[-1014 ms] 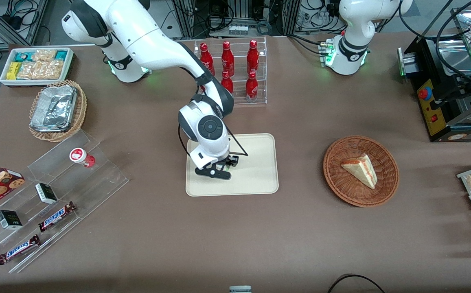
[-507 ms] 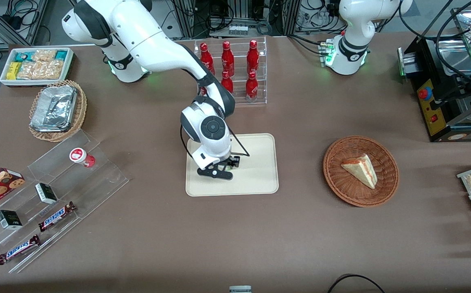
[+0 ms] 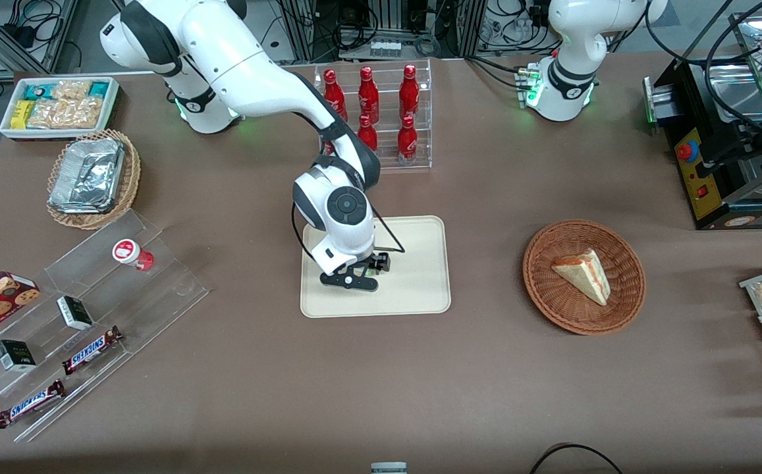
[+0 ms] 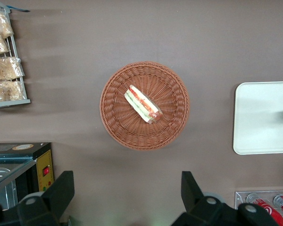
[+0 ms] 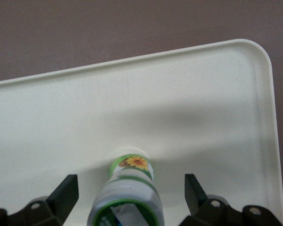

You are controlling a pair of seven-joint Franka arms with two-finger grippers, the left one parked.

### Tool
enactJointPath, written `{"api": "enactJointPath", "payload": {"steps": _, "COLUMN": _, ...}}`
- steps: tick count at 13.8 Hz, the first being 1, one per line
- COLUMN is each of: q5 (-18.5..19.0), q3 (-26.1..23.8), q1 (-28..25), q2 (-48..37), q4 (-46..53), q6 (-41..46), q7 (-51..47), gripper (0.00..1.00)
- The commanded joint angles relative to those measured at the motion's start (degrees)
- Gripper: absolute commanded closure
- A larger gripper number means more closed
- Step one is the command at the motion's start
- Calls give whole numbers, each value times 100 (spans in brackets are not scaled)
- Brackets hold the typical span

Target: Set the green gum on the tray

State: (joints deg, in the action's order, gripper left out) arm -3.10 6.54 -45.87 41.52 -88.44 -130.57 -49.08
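Green gum betw. open gripper fingers

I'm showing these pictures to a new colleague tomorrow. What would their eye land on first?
Probably the gripper low over the cream tray in the middle of the table, its fingers spread apart with the green gum standing on the tray between them. Next, the red bottles in a clear rack farther from the front camera, and the wicker basket holding a sandwich wedge toward the parked arm's end.
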Motion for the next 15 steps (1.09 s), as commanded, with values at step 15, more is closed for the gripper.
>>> {"api": "enactJointPath", "payload": {"steps": 15, "q5": -33, "q3": 84, "q1": 1088, "q2": -1865, "q4": 125, "q6": 2825, "q7": 2824, "gripper": 0}}
